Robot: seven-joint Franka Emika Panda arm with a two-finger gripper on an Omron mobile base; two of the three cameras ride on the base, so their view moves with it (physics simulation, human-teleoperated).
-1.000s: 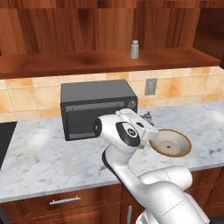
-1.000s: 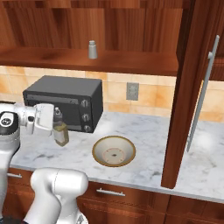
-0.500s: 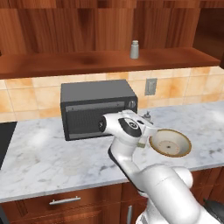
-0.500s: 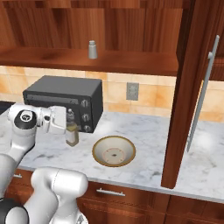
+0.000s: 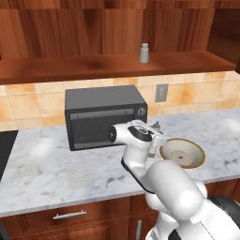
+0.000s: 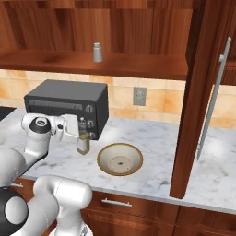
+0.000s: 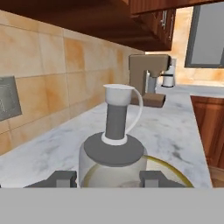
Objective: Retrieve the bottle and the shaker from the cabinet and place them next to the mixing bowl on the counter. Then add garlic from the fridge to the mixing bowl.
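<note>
Setting the bottle [image 6: 83,144] down by the bowl [image 6: 120,159], from the right: gripper [image 6: 76,132] clamped on it, just in front of the toaster oven's knobs; lower it upright. From the left, the shaker [image 5: 144,53] waits on the shelf. Hand camera: fingertips [image 7: 63,178] hug the bottle's shoulder.

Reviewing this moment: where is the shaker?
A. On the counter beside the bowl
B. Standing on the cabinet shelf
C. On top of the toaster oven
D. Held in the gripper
B: the shaker stands upright on the cabinet shelf, while the gripper is shut on the bottle near the bowl.
</note>
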